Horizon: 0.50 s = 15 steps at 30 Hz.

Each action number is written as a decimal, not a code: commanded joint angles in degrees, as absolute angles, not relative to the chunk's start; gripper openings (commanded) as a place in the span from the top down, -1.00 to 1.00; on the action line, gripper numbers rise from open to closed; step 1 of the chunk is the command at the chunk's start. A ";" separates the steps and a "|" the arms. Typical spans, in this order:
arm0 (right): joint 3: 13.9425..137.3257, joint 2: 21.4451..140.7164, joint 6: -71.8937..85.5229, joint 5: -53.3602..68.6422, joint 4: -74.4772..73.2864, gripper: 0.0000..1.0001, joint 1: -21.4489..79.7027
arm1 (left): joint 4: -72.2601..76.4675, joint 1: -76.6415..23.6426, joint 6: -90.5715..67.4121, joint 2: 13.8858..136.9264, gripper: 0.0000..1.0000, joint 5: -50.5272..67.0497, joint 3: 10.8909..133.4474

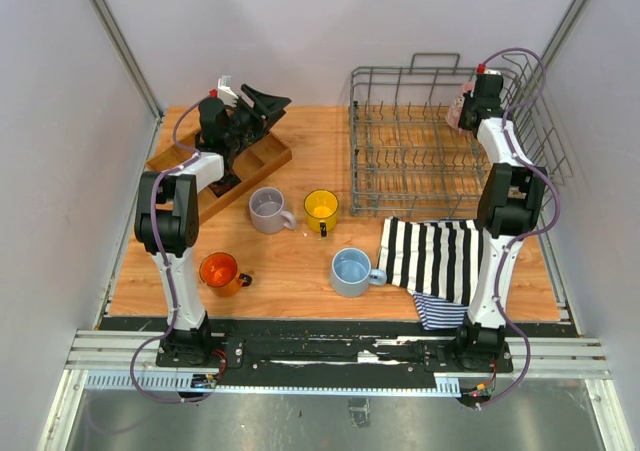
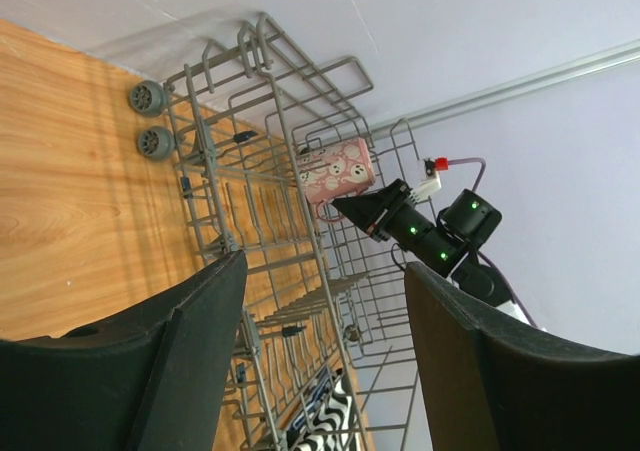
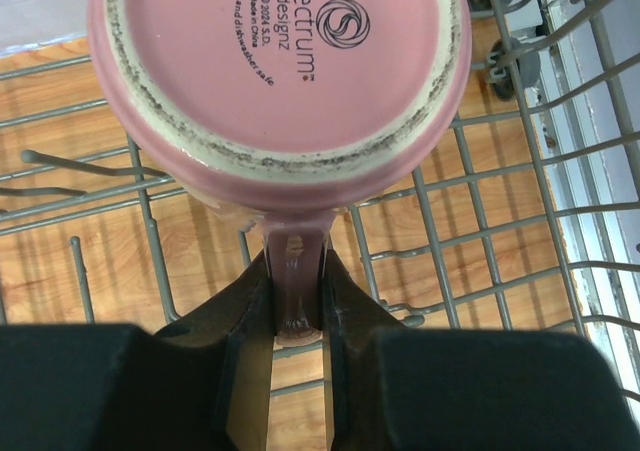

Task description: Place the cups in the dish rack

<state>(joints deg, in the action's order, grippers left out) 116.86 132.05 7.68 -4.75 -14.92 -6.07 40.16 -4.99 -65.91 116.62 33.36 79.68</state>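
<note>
The right gripper (image 3: pixel 297 291) pinched the pink ceramic mug (image 3: pixel 280 71) by its handle over the grey wire dish rack (image 1: pixel 410 161); four mugs (image 1: pixel 268 209) sat unloaded, left gripper (image 2: pixel 325 271) spread.

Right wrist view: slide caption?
Right gripper pinches the handle of the pink mug, base toward camera, over the dish rack.

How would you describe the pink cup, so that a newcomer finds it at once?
Find the grey wire dish rack at the far right of the wooden table. At its far right corner the right gripper holds the pink cup by its handle. It is the only pink cup, and the only one not standing on the table.
</note>
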 commanded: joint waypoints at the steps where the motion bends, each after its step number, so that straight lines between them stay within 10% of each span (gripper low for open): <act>1: 119.22 131.57 7.72 -5.11 -10.46 0.99 -7.12 | 40.43 -4.48 -64.69 114.79 -0.37 34.44 79.47; 15: 114.05 130.31 4.54 -8.11 -11.07 0.83 -6.45 | 40.67 -4.48 -62.84 113.82 -0.38 36.12 78.57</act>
